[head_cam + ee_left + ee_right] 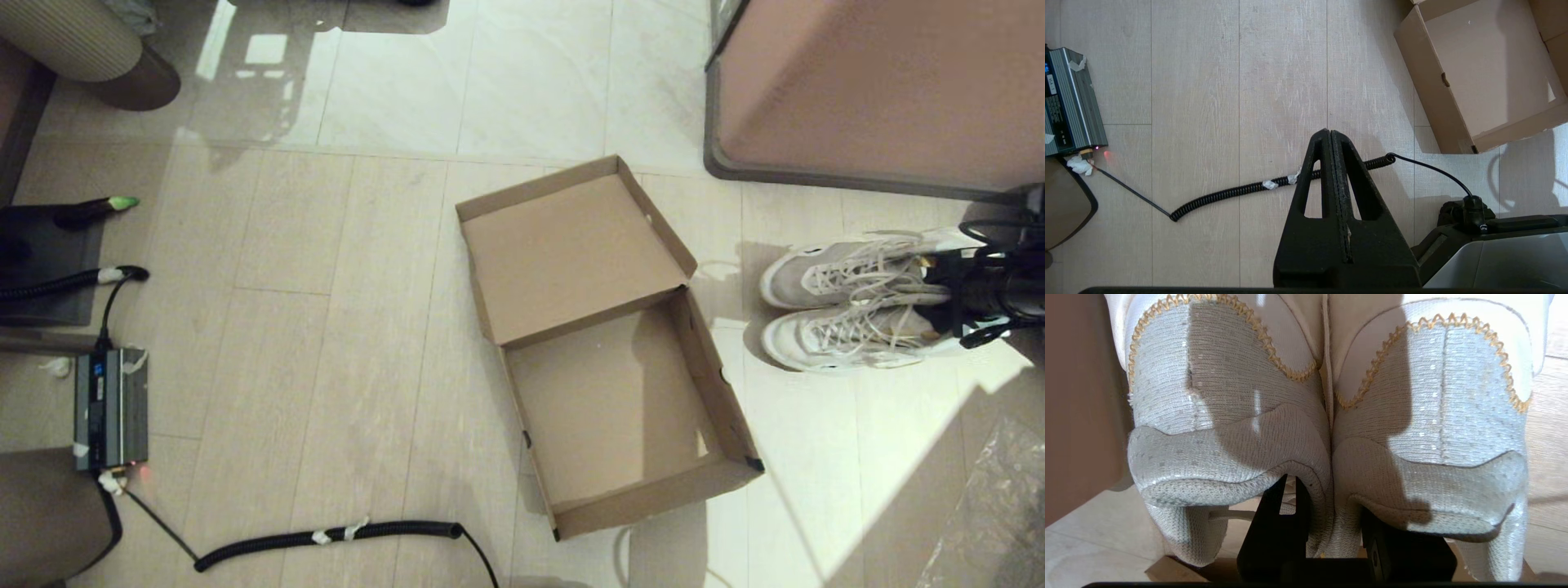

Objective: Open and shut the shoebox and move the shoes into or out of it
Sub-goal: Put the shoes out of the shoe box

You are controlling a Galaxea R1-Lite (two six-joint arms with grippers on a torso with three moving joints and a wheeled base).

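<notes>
Now clamped by the right tool (1331,522) at their inner heel collars, shoes (849,298) right of open shoebox (620,408) on the floor; left tool (1331,141) pressed closed, near left

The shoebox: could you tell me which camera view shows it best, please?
The head view: the whole shoebox shows, lid open and inside bare. The left wrist view catches only part of it; the right wrist view, filled by the shoes' heels, shows only a cardboard sliver.
</notes>
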